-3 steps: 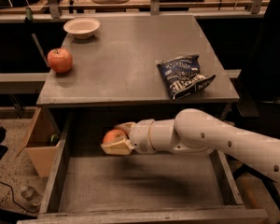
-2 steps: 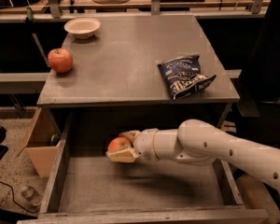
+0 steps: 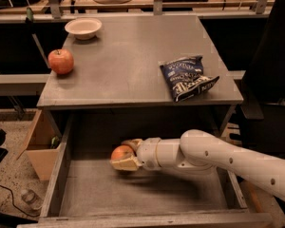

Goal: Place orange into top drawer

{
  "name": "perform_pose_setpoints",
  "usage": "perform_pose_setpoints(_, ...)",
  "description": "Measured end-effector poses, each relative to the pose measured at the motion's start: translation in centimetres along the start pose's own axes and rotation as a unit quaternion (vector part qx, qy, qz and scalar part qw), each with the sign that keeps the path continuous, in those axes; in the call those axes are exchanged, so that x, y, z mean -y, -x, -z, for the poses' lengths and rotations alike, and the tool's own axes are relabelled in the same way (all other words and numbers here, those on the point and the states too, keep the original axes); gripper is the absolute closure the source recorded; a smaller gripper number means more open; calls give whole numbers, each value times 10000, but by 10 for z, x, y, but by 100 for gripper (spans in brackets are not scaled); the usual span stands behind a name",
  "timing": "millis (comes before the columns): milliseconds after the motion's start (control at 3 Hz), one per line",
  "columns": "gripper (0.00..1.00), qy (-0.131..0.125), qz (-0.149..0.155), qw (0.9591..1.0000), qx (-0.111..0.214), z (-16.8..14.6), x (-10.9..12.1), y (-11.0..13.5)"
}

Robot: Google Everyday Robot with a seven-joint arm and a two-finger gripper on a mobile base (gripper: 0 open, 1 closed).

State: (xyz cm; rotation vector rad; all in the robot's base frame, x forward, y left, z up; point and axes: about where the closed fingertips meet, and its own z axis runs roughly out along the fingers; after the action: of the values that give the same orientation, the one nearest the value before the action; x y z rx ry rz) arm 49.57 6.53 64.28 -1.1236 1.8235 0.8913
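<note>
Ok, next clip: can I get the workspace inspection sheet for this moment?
Surface: gray tabletop, flat, above the pulled-out drawer.
Job's things: orange in the hand's grip inside the open top drawer, left of centre; contact with the drawer floor cannot be told.
Clutter: red apple, white bowl and chip bag on the tabletop.
Grippers: hand inside the drawer, fingers closed around the orange.
Cables: thin dark cable on the floor, lower left.
Surroundings: cardboard box left of the drawer; dark chair right.
</note>
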Motion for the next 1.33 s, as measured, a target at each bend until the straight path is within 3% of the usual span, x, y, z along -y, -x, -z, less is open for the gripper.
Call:
perform_pose_setpoints(667, 98, 123, 130, 9998, 72, -17, 6, -2)
perform_pose_setpoints(1333, 52, 150, 135, 9998, 68, -19, 3, -1)
